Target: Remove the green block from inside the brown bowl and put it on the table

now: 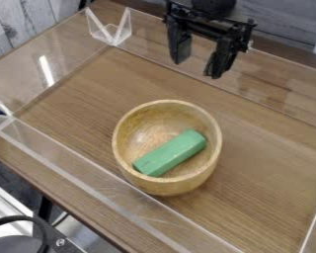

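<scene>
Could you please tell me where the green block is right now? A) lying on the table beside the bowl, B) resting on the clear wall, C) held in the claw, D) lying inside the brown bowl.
D: the green block lies inside the brown bowl, while the claw hangs open and empty behind it.

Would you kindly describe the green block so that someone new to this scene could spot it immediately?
Start at the wood-grain table with its clear walls and find the round tan brown bowl near the front. The green block lies slanted inside it, a small bright green bar, the only green thing there.
</scene>
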Available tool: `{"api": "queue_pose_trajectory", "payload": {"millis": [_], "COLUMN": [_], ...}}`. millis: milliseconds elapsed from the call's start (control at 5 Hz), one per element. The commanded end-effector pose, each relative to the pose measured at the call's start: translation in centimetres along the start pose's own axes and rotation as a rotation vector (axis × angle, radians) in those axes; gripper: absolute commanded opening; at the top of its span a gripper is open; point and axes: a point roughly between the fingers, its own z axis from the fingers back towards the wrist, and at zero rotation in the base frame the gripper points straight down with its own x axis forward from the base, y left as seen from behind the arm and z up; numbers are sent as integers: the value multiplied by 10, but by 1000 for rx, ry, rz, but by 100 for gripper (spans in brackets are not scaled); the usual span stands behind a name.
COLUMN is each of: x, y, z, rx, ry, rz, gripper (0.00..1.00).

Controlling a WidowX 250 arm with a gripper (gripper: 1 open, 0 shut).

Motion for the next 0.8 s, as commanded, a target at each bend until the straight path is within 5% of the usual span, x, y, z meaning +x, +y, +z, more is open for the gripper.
{"api": "queue_pose_trajectory", "payload": {"millis": [0, 600], "x": [-10, -51], "y": [1, 12], "z": [-9, -55], "rx": [3, 8], "ry": [20, 43], "rz": [-17, -98], "gripper": [100, 100]}}
